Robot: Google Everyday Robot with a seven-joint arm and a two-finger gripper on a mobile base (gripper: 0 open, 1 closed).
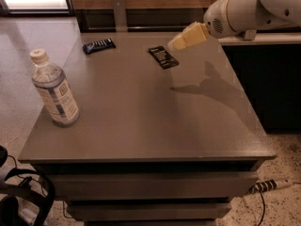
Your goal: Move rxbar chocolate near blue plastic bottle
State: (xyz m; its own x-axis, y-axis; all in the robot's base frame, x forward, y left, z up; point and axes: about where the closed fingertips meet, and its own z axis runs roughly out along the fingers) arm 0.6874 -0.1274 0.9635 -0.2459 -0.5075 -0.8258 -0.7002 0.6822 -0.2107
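The rxbar chocolate [163, 57] is a flat black wrapper with white text, lying on the far middle of the grey table [141, 121]. The blue plastic bottle [54, 89] stands upright at the table's left edge, with a cream cap and a white-and-blue label. My gripper [176, 43] comes in from the upper right on a white arm [244, 8]. Its cream fingers hover well above the table and to the right of the rxbar, not touching it. Nothing is held.
A dark blue wrapper [99, 45] with white lettering lies at the far left of the table. A wooden wall and a metal post [119, 12] stand behind the table. A dark cabinet [263, 79] is to the right. Cables [268, 187] lie on the floor.
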